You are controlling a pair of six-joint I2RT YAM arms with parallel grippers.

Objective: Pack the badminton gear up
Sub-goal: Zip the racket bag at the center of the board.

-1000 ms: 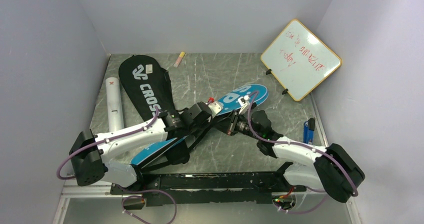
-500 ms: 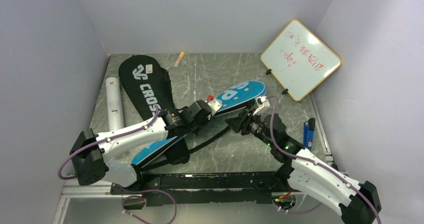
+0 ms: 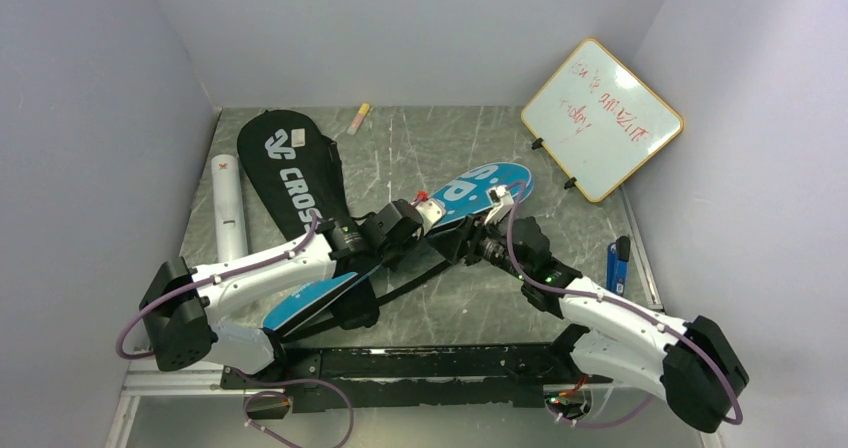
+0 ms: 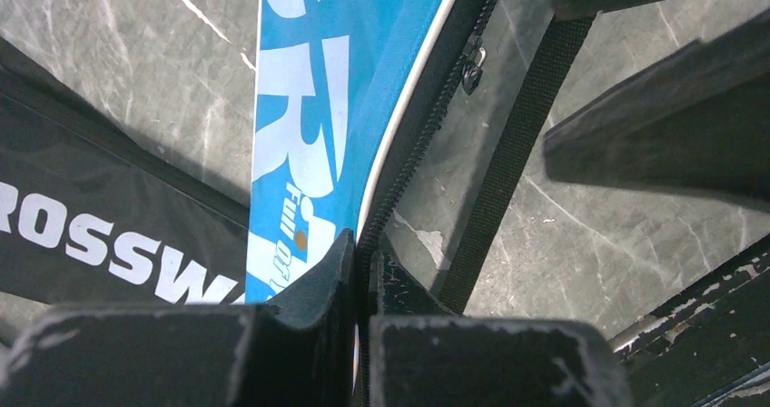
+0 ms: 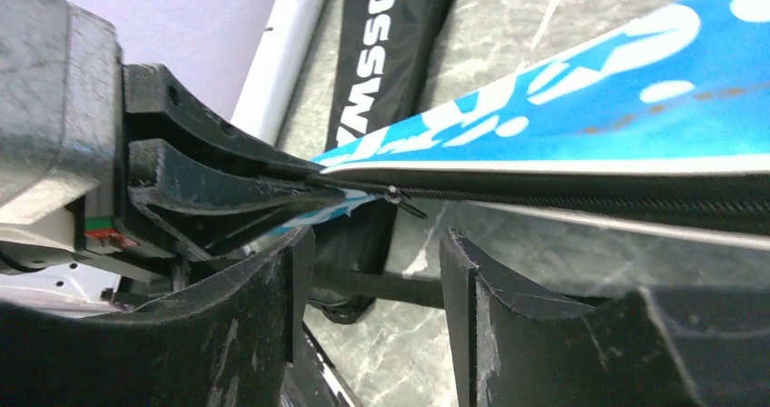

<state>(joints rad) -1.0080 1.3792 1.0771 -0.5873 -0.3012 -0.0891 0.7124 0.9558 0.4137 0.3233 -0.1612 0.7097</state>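
- The table (image 3: 420, 148) carried all the gear in view. No racket or shuttlecock showed loose on it, and whether any sat inside the covers could not be told.
- The black CROSSWAY cover (image 3: 295, 173) lay flat towards the far left, partly under the left arm, apparently set aside while the other cover was worked.
- The blue SPORT cover (image 3: 480, 186) lay slanted across the middle, between the two arms where both could reach its edge.
- The whiteboard (image 3: 603, 118) leaned in the far right corner, no part of the job.
- The white tube (image 3: 229, 208) lay along the left wall, just beside the black cover and clear of the arms.
- The left gripper (image 4: 361, 262) was pressed together on the zipped edge of the blue SPORT cover, probably to hold that edge taut and steady.
- The right gripper (image 5: 372, 243) had its jaws spread with nothing between them. It sat just below the same edge, facing the left fingers, which suggested it was lining up on the zip.
- The zip pull (image 5: 398, 198) hung just past the left fingertips, with the teeth beyond it looking joined.
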